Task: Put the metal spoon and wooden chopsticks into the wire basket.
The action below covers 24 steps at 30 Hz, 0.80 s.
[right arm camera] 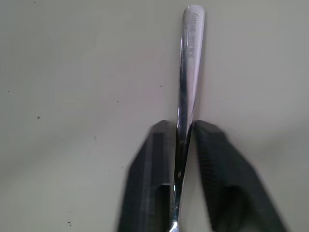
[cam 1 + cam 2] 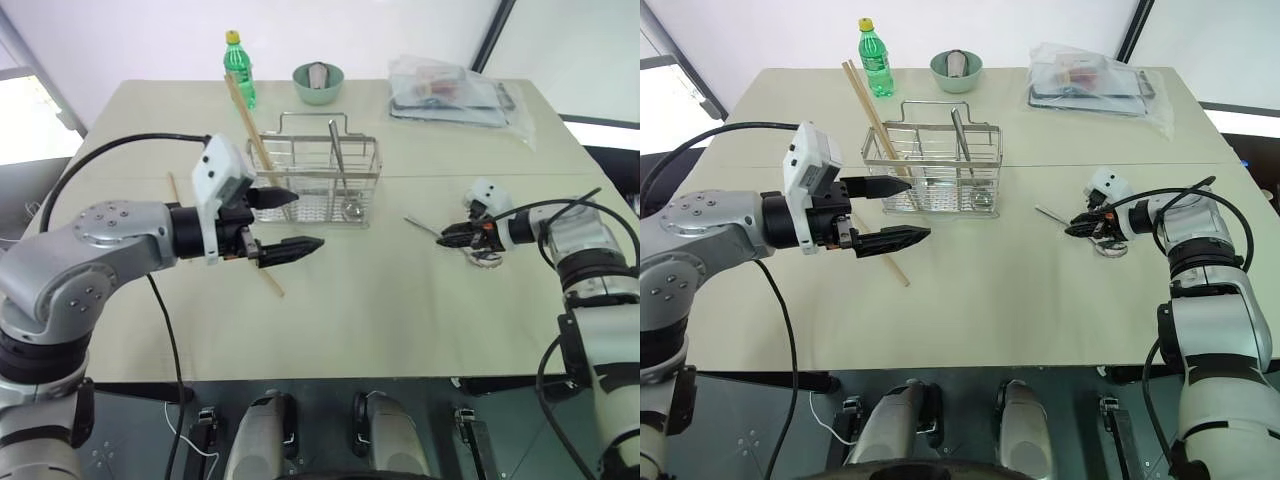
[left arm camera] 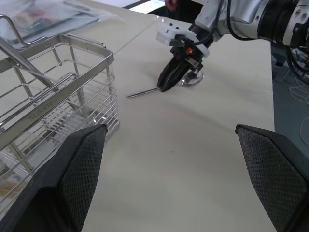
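Note:
The wire basket (image 2: pixel 320 180) stands mid-table, with two wooden chopsticks (image 2: pixel 240 105) leaning out of its left end. Another chopstick (image 2: pixel 268 278) lies on the table in front of the basket. My left gripper (image 2: pixel 300 220) hovers open just in front of the basket's left end, holding nothing; its fingers (image 3: pixel 82 169) frame bare table beside the basket. To the right, the metal spoon (image 2: pixel 420 225) lies on the table. My right gripper (image 1: pixel 181 140) is shut on its handle (image 1: pixel 190 63), low at the table surface.
A metal utensil (image 2: pixel 337 160) stands inside the basket. A green bottle (image 2: pixel 238 68), a green bowl (image 2: pixel 318 83) and a plastic bag over a tray (image 2: pixel 455 90) sit along the far edge. A thin stick (image 2: pixel 172 186) lies beneath the left gripper.

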Motion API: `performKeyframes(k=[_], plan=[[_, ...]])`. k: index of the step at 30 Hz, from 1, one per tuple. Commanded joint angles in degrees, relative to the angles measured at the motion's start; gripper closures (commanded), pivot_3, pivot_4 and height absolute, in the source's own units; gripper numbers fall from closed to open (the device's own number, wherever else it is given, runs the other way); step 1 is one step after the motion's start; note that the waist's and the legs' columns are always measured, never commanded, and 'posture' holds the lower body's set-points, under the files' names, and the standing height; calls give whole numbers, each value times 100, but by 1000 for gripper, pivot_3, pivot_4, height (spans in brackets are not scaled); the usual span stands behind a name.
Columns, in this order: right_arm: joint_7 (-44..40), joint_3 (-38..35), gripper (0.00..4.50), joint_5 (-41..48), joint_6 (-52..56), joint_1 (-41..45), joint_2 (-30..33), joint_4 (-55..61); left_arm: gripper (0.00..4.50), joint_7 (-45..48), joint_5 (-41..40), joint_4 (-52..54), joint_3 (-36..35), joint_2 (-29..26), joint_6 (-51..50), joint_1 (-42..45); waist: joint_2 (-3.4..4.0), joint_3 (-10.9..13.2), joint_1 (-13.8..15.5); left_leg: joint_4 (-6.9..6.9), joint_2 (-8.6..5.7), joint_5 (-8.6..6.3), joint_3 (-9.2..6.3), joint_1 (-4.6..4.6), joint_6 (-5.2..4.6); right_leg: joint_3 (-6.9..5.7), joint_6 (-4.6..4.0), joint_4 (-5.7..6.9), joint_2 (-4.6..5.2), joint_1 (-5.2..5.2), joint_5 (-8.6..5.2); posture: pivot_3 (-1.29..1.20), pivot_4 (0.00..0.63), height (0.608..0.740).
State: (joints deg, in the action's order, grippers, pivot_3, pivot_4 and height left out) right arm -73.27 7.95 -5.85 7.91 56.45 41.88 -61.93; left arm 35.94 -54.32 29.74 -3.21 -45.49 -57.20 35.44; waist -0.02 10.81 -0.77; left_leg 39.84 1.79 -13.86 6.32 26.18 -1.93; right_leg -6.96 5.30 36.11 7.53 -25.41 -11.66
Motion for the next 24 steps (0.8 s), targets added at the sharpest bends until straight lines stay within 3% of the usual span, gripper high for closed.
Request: performKeyframes(k=[1, 6, 10, 14, 17, 24], plan=[[76, 78, 4414, -121, -13, 16, -4, 35, 0, -8, 51, 59, -104, -9, 53, 121, 0, 0, 1, 0, 0, 0, -1, -1, 0, 0, 0, 0, 0, 2, 0, 0, 150, 707], [386, -143, 4414, 31, -129, 124, 16, 92, 0, -73, 100, 38, -175, 7, 84, 119, 0, 0, -4, 0, 0, 0, 1, -14, 0, 1, 0, 1, 0, 11, 0, 0, 150, 707], [759, -809, 4414, 630, -131, 349, 7, 276, 0, -152, 135, -14, -334, 3, 146, 122, 2, 1, -2, 0, 0, 0, 2, -14, 0, 3, 0, 2, 1, 9, 0, 0, 150, 707], [1554, -2072, 4414, 1847, 807, 1126, -221, 620, 0, -392, 221, -255, -584, 110, 248, 295, 8, 5, -16, -1, 1, 1, 4, -14, 1, 4, 0, 3, -1, 7, 0, 0, 150, 707], [1973, -2632, 4414, 2544, 1557, 1494, -509, 1240, 0, -484, 291, -413, -647, 172, 307, 454, 12, 8, -12, -7, 4, 2, 4, -14, 3, 6, -1, 6, -4, 3, 0, 0, 150, 707], [2801, -2651, 4414, 3159, 2302, 1480, -1520, 2815, 0, -396, 573, -746, -557, 223, 500, 703, 11, 6, 18, -13, 3, 1, 2, -14, 2, 4, -1, 4, -7, 6, 1, 0, 150, 707]])
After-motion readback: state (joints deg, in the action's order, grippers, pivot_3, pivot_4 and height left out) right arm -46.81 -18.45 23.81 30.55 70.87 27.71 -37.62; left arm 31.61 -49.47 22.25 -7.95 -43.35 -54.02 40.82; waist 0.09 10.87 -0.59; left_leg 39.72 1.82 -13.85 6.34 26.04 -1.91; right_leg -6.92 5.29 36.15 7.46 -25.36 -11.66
